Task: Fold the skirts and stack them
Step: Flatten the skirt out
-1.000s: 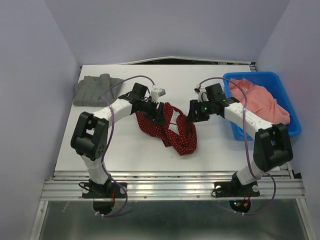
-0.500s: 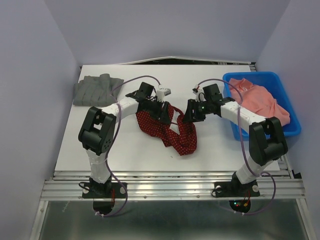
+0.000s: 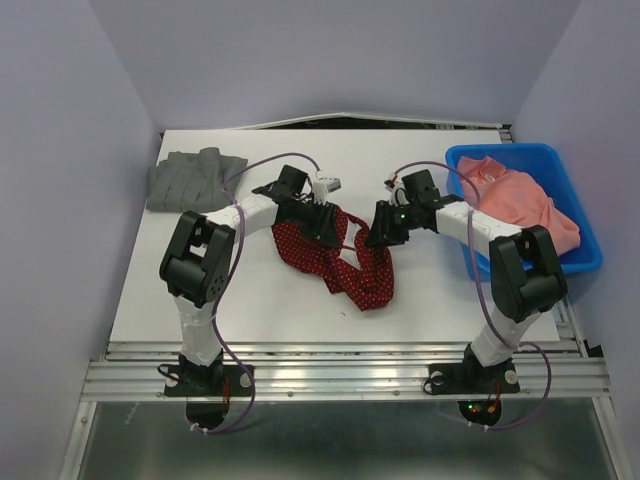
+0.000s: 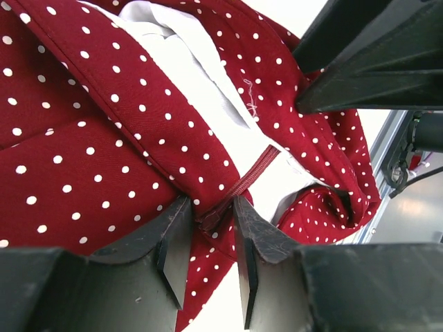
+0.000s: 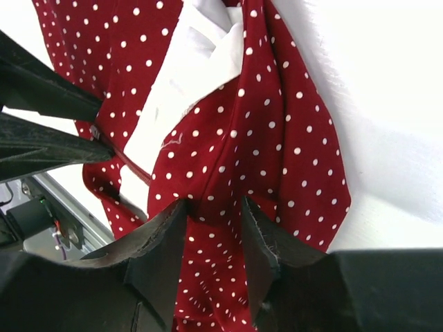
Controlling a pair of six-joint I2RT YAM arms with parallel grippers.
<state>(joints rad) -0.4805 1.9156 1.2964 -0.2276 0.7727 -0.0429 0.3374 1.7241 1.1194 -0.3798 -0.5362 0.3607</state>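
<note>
Dark red cloth with tiny white dots, the polka-dot skirt (image 3: 338,265) lies crumpled between our two grippers, its white lining (image 4: 197,69) turned outward in places. Our left gripper (image 4: 208,220) is closing on a fold right at the foot of the zipper (image 4: 246,181). Our right gripper (image 5: 213,207) is closing on a ridge of the same cloth, and the bulk of the skirt trails from both grippers toward the arm bases.

We judge this to be the spreading-out step: both pinches are still closing, and nothing lies flat yet. The next move calls for lifting and drawing the grippers apart so the skirt opens, going gently at the zipper.

Well out to the left of the left gripper sits the grey skirt (image 3: 190,178), already folded. Near the right gripper's outer side stands a blue bin (image 3: 500,150) holding salmon cloth (image 3: 520,205). All of it rests on a white table (image 3: 250,310) inside pale lavender walls (image 3: 60,150).
</note>
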